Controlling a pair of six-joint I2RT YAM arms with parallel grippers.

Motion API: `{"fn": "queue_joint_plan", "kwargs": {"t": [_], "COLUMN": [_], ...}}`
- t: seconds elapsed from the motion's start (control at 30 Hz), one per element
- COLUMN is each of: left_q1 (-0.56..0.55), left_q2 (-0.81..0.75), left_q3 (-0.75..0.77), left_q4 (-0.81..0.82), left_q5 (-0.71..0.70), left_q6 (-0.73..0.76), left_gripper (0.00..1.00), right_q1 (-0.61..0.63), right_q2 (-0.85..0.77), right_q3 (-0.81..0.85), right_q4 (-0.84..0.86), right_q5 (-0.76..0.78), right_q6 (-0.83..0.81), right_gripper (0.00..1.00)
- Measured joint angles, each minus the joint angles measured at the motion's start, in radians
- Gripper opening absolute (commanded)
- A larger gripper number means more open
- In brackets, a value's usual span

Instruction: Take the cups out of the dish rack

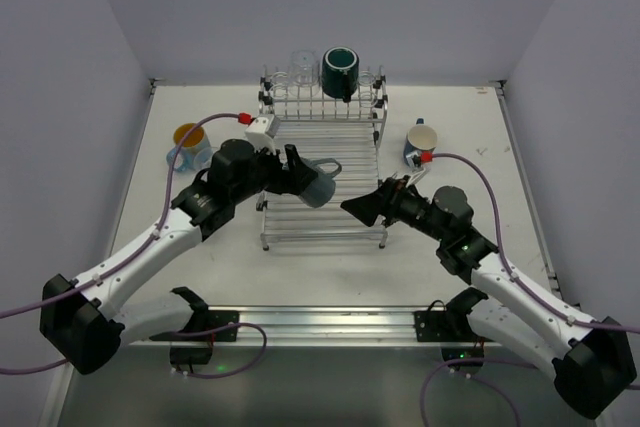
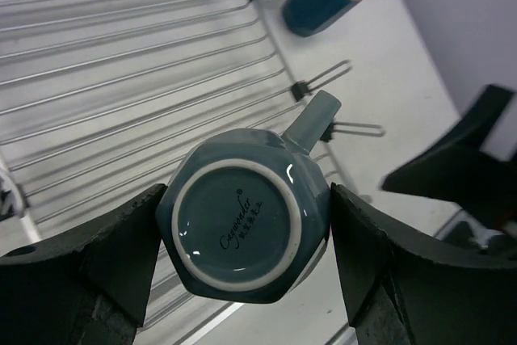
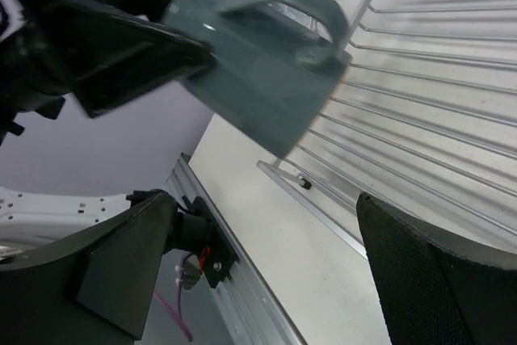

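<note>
Flanking the rack (image 1: 330, 225) stand a pale mug (image 1: 189, 146) and blue mug (image 1: 420, 144).

On the white worktop (image 1: 200, 247), dish rack (image 1: 320, 222) under the left hand (image 1: 303, 179), orange-lined mug (image 1: 190, 145) to its left, dark blue mug (image 1: 420, 144) beyond the right hand (image 1: 362, 209).

**Glaze and wire**

The grey-blue mug (image 2: 242, 224) is glossy glazed ceramic, the dish rack (image 2: 129, 54) bright metal wire, the table (image 2: 380, 62) matt white. The right gripper (image 3: 275, 272) has matt black, finely pebbled fingers (image 3: 440, 280). The tumbler (image 1: 301, 63) looks like clear glass.
</note>
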Motion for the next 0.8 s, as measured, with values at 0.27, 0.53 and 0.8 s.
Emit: {"fn": "queue_joint_plan", "kwargs": {"t": [0.27,0.53,0.8], "left_q1": [0.0,-0.006,-0.049], "left_q2": [-0.153,-0.149,-0.151], "left_q3": [-0.103,-0.215,-0.261], "left_q4": [0.262,0.415,0.526], "left_q5": [0.166,0.27,0.293], "left_q6": [-0.192,-0.327,-0.405], "left_gripper": [0.0,0.0,0.0], "right_q1": [0.029,0.129,0.172], "right_q2": [0.039,0.071,0.103], "right_q3": [-0.076,-0.075,-0.064], "right_q4": [0.185,0.311,0.423], "right_q5": [-0.021,-0.046,-0.013], "right_q6": [0.074,0.069,0.062], "right_gripper": [0.99,0.84,0.72]}}
